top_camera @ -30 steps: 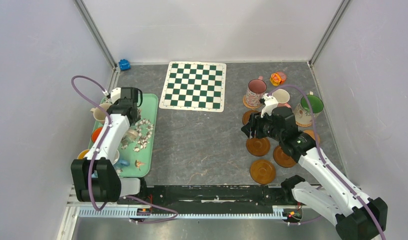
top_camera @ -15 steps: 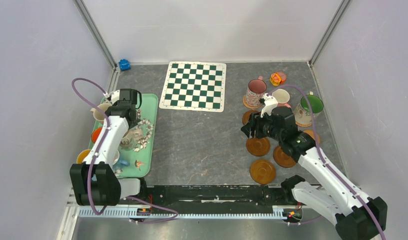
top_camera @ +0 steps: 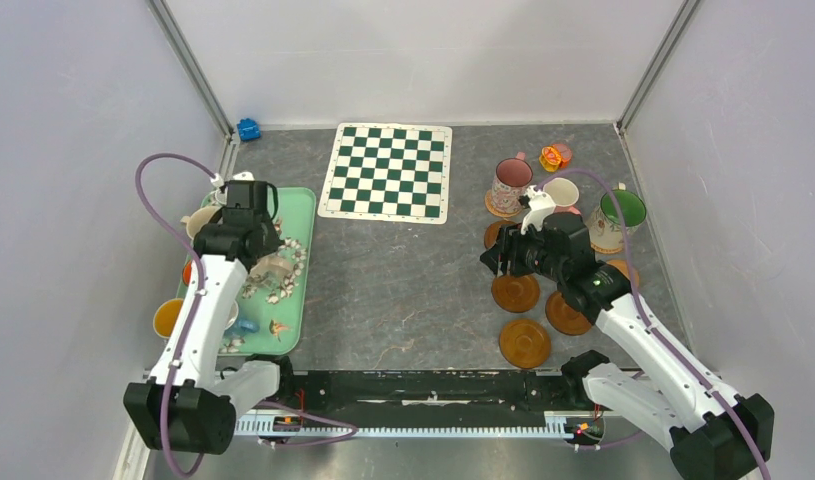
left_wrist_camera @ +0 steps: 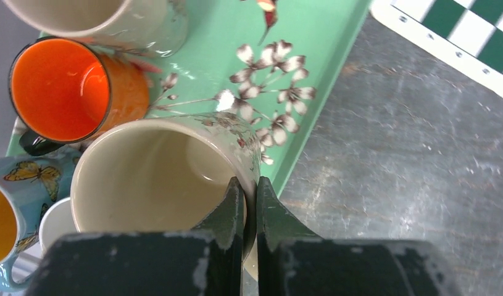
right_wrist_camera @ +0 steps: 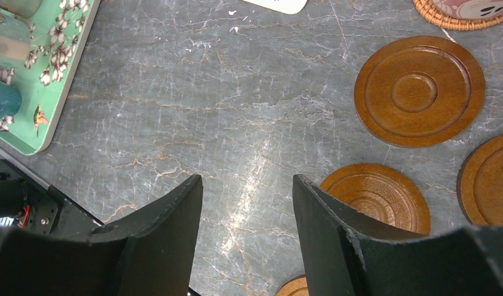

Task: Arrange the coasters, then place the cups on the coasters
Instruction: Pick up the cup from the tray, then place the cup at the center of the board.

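- left gripper [left_wrist_camera: 250,190]: jaws pinched tight on the side wall of the cream mug [left_wrist_camera: 144,179], one finger inside the rim and one outside. The mug is over the mint-green tray [left_wrist_camera: 323,55]; can't tell if it's lifted or standing.
- Crowded on that gripper's left: orange cup [left_wrist_camera: 60,89] ahead-left, just beside the held mug. The butterfly cup [left_wrist_camera: 26,179] and small white cup [left_wrist_camera: 54,225] are close in on the left. A second cream cup [left_wrist_camera: 94,15] is further ahead.
- On its right: the tray edge, then the bare table [left_wrist_camera: 409,172]. The chequered mat [left_wrist_camera: 458,31] is ahead-right, well apart.
- right gripper [right_wrist_camera: 247,184]: jaws roughly half apart, nothing between them, hanging over bare table.
- near coaster [right_wrist_camera: 378,194]: dark wood, just beside the right finger and partly hidden behind it.
- far coaster [right_wrist_camera: 419,90]: ahead-right of the gripper, unobstructed.
- edge coaster [right_wrist_camera: 489,179]: further right, cut off by the frame.
- woven coaster [right_wrist_camera: 461,15]: far ahead-right, with the patterned cup [top_camera: 511,180] on it.
- Beyond and right of the gripper: pale cup [top_camera: 561,192], green-lined cup [top_camera: 623,212], orange toy [top_camera: 555,156].
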`<move>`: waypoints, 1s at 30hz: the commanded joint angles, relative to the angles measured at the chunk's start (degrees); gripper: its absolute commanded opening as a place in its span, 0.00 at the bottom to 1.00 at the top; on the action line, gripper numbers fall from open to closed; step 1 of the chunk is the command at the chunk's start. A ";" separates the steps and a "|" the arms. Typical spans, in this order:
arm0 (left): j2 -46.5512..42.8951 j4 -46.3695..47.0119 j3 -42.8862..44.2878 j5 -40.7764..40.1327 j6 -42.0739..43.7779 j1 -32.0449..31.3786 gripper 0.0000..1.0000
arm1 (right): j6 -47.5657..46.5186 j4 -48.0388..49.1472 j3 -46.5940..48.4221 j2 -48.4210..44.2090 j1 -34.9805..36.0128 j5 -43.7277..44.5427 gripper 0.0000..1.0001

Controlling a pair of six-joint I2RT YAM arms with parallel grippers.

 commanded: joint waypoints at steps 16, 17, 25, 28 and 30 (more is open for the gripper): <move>1.64 11.36 0.76 2.17 9.57 -38.59 0.02 | 2.84 -2.00 2.40 -1.97 0.32 8.36 0.58; 2.20 12.28 0.42 2.27 10.02 -39.95 0.02 | 2.87 -2.17 2.36 -2.13 0.33 8.63 0.58; 10.42 15.69 2.41 -0.79 11.61 -53.94 0.04 | 3.06 -2.91 2.36 -2.57 0.32 10.15 0.59; 15.61 15.83 4.91 -1.41 12.75 -58.90 0.04 | 3.22 -3.24 2.22 -2.82 0.32 12.35 0.59; 19.04 15.84 6.90 -2.52 13.33 -61.87 0.02 | 3.22 -3.59 2.14 -3.12 0.32 13.36 0.59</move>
